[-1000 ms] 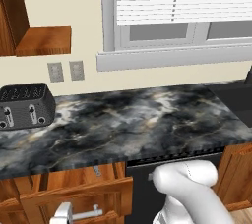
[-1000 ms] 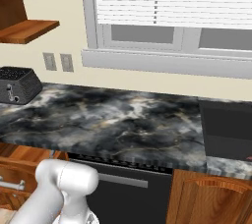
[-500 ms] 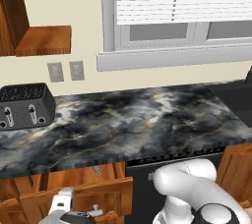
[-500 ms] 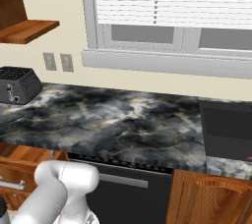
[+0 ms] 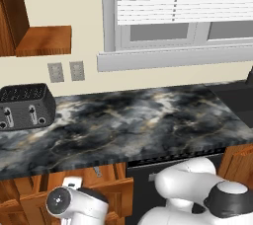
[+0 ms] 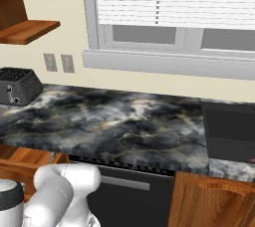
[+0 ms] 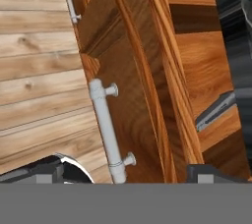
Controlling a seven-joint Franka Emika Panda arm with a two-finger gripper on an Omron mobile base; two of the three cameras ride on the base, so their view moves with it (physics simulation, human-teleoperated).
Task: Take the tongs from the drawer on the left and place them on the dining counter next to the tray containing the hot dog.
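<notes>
I see the drawer [image 7: 147, 95] pulled out, its front panel and silver bar handle [image 7: 108, 129] standing just ahead of my wide-spread fingertips [image 7: 206, 171]. The cavity behind looks open from above; the tongs [image 7: 214, 111] seem to lie inside, under the stone edge [image 7: 236, 46]

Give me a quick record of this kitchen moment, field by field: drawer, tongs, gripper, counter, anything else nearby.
drawer: pulled open, silver bar handle on its front
tongs: grey, lying inside the open drawer
gripper: open, holding nothing, above the drawer front
counter: dark marbled top over the drawer
toaster: black, at the counter's left end
window: blinds partly down
</notes>
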